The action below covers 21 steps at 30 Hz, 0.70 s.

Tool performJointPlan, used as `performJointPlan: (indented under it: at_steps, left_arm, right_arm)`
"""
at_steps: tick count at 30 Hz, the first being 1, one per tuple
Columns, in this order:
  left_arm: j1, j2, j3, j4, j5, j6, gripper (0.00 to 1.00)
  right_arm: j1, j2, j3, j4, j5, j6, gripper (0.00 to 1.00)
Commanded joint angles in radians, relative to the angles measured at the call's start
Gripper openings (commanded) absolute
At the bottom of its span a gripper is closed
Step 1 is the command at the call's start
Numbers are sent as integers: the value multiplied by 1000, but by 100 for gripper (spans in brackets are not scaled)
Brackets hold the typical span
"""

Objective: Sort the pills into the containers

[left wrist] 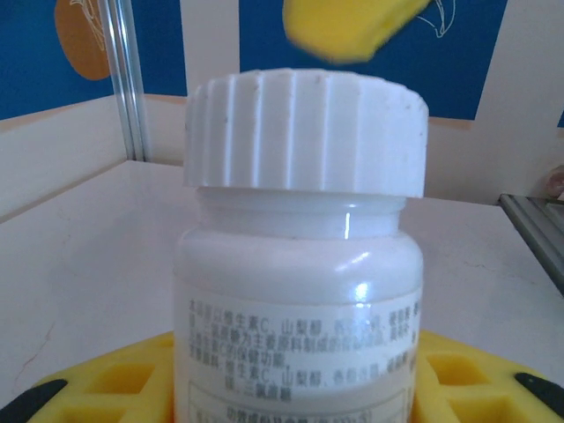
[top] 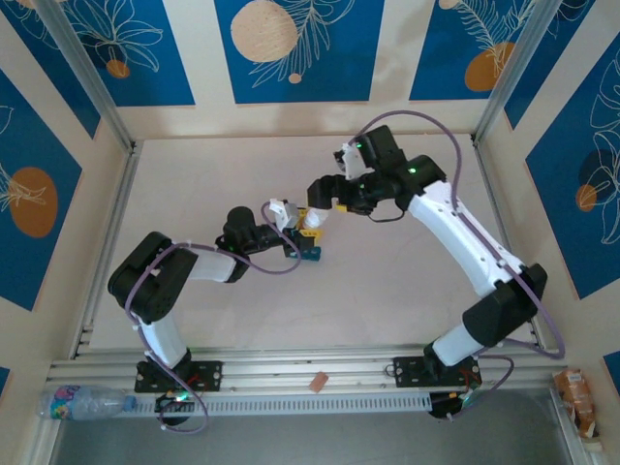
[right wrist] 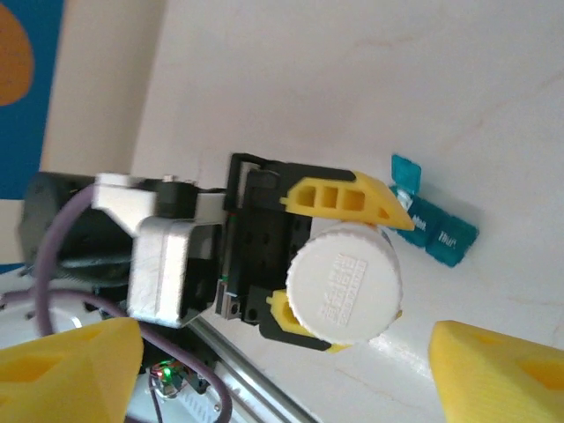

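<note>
Surface: right claw spread wide, empty; left claw pinching white bottle, ribbed cap on. Containers near surface centre, just beside the left claw: teal strip of joined square compartments, end lid tipped up.

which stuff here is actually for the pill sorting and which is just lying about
For the job:
- containers, the teal strip
- white bottle, clamped in the left gripper

Just lying about, at the near edge:
- water bottle
- orange packet
- small brown scrap on the rail
</note>
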State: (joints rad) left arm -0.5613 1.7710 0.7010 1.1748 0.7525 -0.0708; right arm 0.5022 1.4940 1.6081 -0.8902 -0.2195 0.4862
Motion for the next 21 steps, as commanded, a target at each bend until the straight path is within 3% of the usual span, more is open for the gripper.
performJointPlan:
  at_steps: [1, 8, 21]
  left_arm:
    - [-1, 19, 36, 78, 88, -63, 0]
    - [2, 52, 70, 153, 151, -185, 0]
    - [3, 68, 89, 168, 174, -232, 0]
  right_arm:
    - [-28, -58, -23, 43, -43, -132, 81]
    - [-47, -41, -14, -16, -14, -321, 80]
    - [-25, 45, 1, -38, -43, -340, 76]
